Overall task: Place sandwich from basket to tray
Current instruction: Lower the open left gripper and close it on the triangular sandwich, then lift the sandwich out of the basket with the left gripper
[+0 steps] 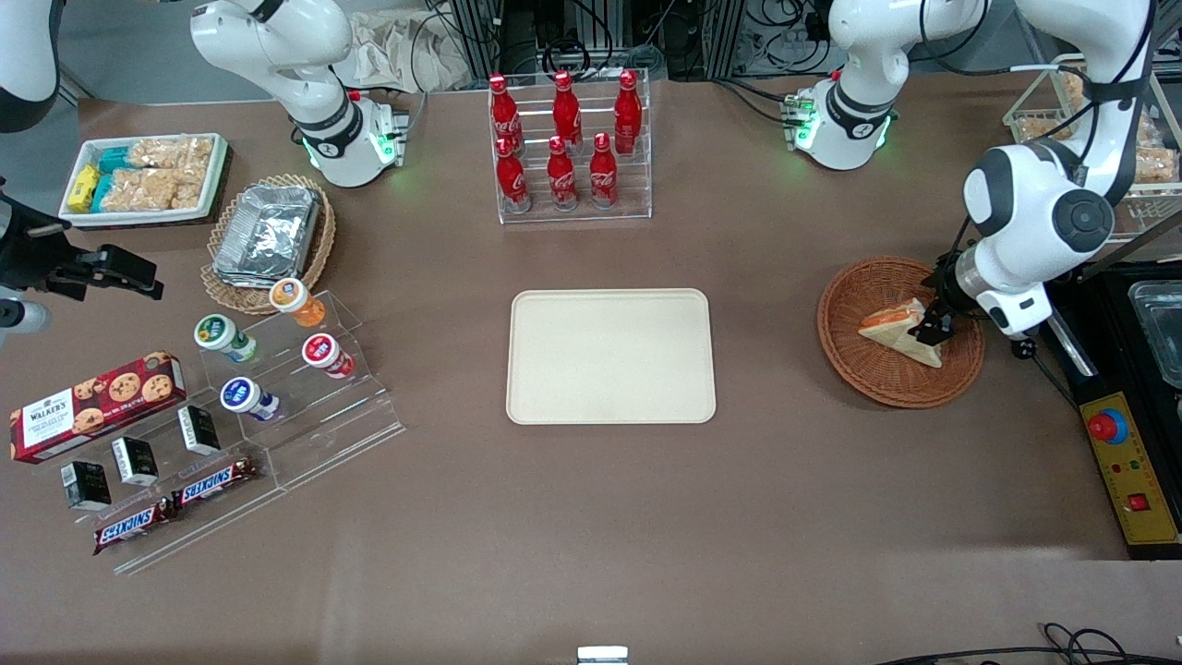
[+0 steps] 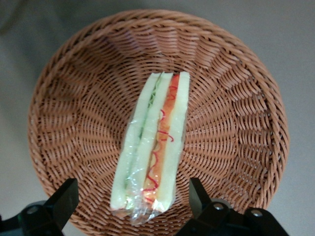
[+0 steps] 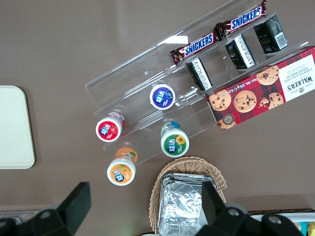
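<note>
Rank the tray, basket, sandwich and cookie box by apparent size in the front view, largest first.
1. tray
2. basket
3. cookie box
4. sandwich

All rest at about table level, so the ranking looks fair. The gripper is open, hanging above the basket.

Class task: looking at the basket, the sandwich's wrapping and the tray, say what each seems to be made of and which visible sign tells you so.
Basket: woven wicker or rattan, matte reddish-brown; interlaced strands show.
Sandwich: soft white bread in clear glossy film, probably plastic; it crinkles and glints.
Tray: smooth matte cream, likely moulded plastic, judging by the rounded corners and low rim.
The gripper hangs open over the sandwich.
</note>
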